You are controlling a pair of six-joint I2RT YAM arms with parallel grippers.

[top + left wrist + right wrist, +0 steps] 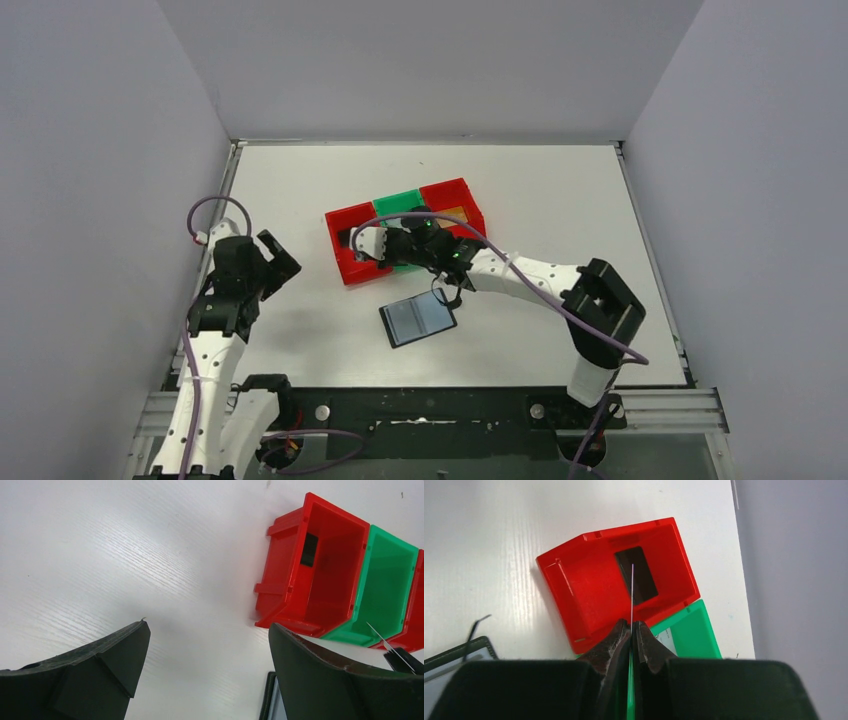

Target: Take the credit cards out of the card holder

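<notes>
The card holder (418, 320) lies open on the white table, shiny grey-blue inner face up; its edge also shows in the left wrist view (270, 700) and the right wrist view (459, 652). My right gripper (385, 243) (631, 622) is shut on a thin credit card (632, 592), seen edge-on above the left red bin (574, 585). A dark card (636, 575) (308, 550) lies inside that bin. My left gripper (275, 262) (207, 625) hangs open over bare table at the left, holding nothing.
A row of three plastic bins stands behind the card holder: red (345, 262), green (400, 200), red (455, 190). The green bin (694, 635) holds a white-labelled item (667, 639); the right red bin holds something orange (452, 213). Grey walls enclose the table.
</notes>
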